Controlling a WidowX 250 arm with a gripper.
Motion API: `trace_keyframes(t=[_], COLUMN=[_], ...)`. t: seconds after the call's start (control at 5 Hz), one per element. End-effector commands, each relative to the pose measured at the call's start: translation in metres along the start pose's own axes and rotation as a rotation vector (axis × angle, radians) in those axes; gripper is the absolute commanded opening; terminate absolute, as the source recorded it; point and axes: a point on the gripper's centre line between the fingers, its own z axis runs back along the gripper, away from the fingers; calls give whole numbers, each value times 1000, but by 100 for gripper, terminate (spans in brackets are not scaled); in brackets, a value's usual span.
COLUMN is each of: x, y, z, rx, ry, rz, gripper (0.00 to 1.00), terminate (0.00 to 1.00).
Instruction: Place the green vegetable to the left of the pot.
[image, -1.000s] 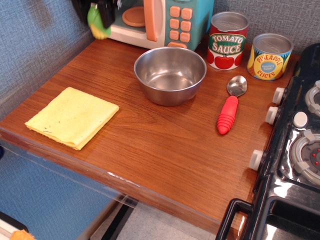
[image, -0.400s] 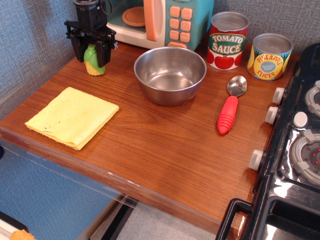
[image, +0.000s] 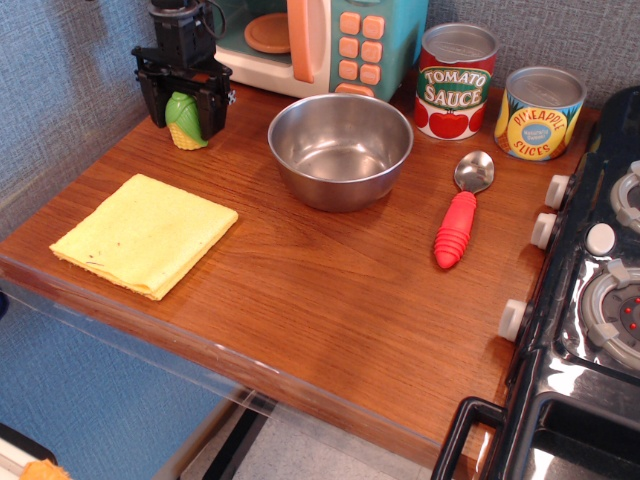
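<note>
At the back left of the tabletop: the green vegetable (image: 182, 119) stands upright on the wood, yellow base down, well to the left of the pot (image: 340, 148).
Tool: the black tool (image: 184, 112) hangs straight down over the green vegetable, one finger on each side of it. Whether the fingers press on the husk or stand just off it, I cannot tell.
Pot: shiny, round and empty, near the middle of the back half. Bare wood lies between it and the green vegetable.
Back edge: a toy microwave (image: 320, 40) stands just behind the tool and the pot. To its right are a tomato sauce can (image: 456, 80) and a pineapple slices can (image: 540, 112), side by side and close to the wall.
Left edge: a textured grey wall runs along it, near the tool.
Front left: a folded yellow cloth (image: 145, 234) lies flat, its corner close to the front edge.
Right side: a spoon with a red handle (image: 461, 212) lies between the pot and a black toy stove (image: 590, 290), whose white knobs face the wood.
Open room: the tabletop (image: 330, 300) is bare wood across its middle and front right, out to the front edge.
</note>
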Motion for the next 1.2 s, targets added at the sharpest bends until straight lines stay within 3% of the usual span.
trace_keyframes(t=[0.0,0.2,0.8,1.0], x=[-12,-19,-28,-28], y=[-6,-10,-21,-21], z=[104,126,126,126], rx=[35,42,61,61], ry=[-249,-283,-258,-258], rz=[-21,-25,-73,-73], gripper=[100,100,100,100], terminate=[0,0,0,100])
